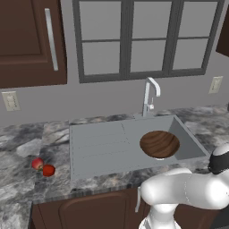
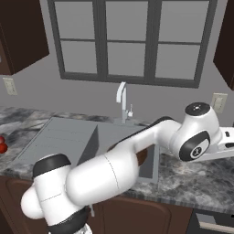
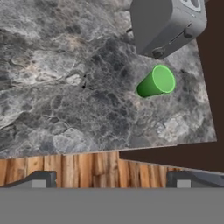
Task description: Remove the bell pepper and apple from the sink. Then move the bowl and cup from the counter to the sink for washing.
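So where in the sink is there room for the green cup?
The ribbed drainboard on the sink's left side is bare. The basin itself is crowded: the brown bowl takes up most of it, under the faucet. On the counter, the apple and bell pepper sit left of the sink. The cup waits beside a grey box.

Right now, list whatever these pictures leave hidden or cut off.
- Right base view: the bowl in the sink is mostly hidden behind the white arm.
- Right base view: the two red fruits are cut by the left edge, too small to tell apart.
- Hand view: the gripper stands open, its body cut off at the bottom.
- Hand view: the grey appliance behind the cup is cut by the top edge.
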### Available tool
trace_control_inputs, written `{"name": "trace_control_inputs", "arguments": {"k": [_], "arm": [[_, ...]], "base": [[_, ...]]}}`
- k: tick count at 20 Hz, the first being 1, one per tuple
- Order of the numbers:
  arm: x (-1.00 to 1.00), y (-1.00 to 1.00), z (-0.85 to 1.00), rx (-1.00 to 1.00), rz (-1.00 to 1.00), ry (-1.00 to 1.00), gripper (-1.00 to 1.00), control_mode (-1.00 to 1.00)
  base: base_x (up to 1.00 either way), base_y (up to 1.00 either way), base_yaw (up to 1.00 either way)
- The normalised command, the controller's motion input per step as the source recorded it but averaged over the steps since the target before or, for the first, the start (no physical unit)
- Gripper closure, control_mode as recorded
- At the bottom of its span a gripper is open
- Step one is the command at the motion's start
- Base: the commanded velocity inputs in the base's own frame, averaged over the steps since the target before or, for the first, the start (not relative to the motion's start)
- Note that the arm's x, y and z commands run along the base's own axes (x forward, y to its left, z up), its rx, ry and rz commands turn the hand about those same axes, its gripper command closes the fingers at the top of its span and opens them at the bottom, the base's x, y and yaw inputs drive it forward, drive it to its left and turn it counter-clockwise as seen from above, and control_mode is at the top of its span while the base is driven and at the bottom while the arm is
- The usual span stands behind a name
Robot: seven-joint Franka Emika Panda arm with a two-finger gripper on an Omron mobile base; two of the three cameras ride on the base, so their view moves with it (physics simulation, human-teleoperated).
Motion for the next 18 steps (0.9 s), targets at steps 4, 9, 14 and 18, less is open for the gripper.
{"name": "trace_control_inputs", "arguments": {"k": [4, 9, 14, 18], "arm": [[0.10, -0.07, -0.07, 0.00, 0.05, 0.00, -1.00, -1.00], [0.13, -0.08, -0.08, 0.00, 0.03, 0.00, -1.00, -1.00], [0.16, -0.07, -0.07, 0.00, 0.00, 0.00, -1.00, -1.00], [0.09, -0.17, -0.07, 0.00, 0.00, 0.00, -1.00, -1.00]], "base": [[0.00, 0.00, 0.00], [0.00, 0.00, 0.00], [0.00, 0.00, 0.00], [0.00, 0.00, 0.00]]}}
